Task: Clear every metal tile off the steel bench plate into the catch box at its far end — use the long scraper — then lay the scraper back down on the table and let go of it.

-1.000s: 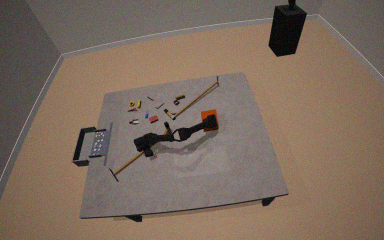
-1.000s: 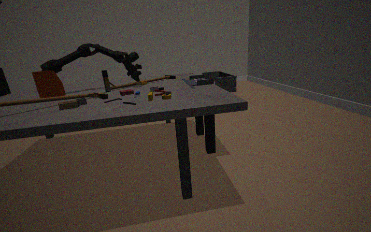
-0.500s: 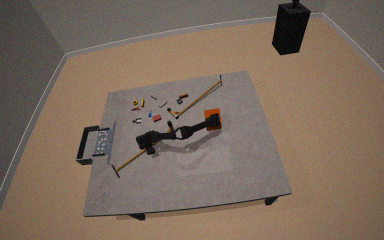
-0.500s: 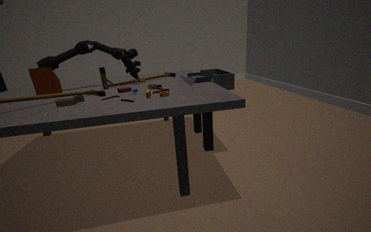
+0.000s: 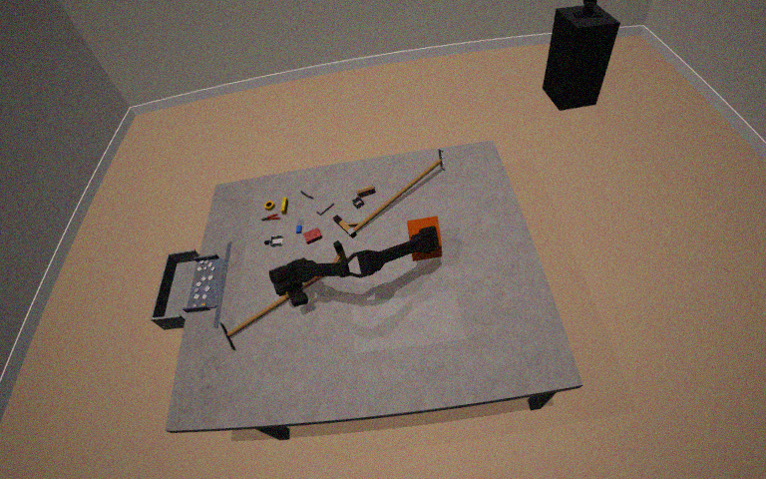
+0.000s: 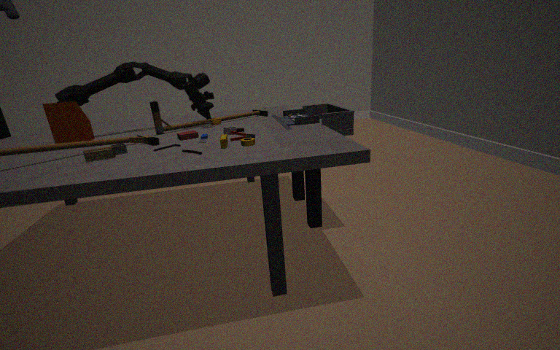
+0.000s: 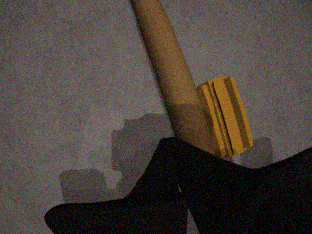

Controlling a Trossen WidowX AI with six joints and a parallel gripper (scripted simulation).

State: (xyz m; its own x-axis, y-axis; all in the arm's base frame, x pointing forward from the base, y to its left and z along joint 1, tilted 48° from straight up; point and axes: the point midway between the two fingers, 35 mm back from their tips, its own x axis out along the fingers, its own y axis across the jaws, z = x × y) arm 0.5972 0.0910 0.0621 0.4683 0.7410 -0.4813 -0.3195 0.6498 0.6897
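The long scraper (image 5: 259, 317) (image 6: 237, 117) (image 7: 166, 60) has a wooden handle, a wide dark blade, an upright end post and a yellow block on its handle. It lies slantwise, its blade beside the front corner of the bench plate. My gripper (image 6: 208, 117) (image 7: 168, 144) points down at the handle close to the yellow block (image 6: 215, 121) (image 7: 226, 117). It is shut, with no handle seen between its fingers; the tips are partly hidden. Several pale metal tiles (image 5: 204, 296) lie spread on the steel bench plate (image 5: 213, 290). The catch box (image 5: 163, 288) (image 6: 337, 122) stands beyond it.
A second long tool (image 5: 398, 193) (image 6: 70, 144) lies at the back right. Small items lie behind the arm: a red block (image 5: 312, 236) (image 6: 187, 135), a yellow tape roll (image 5: 269, 205) (image 6: 247, 141) and pliers (image 5: 271, 217). A raised strip (image 5: 223, 282) borders the plate.
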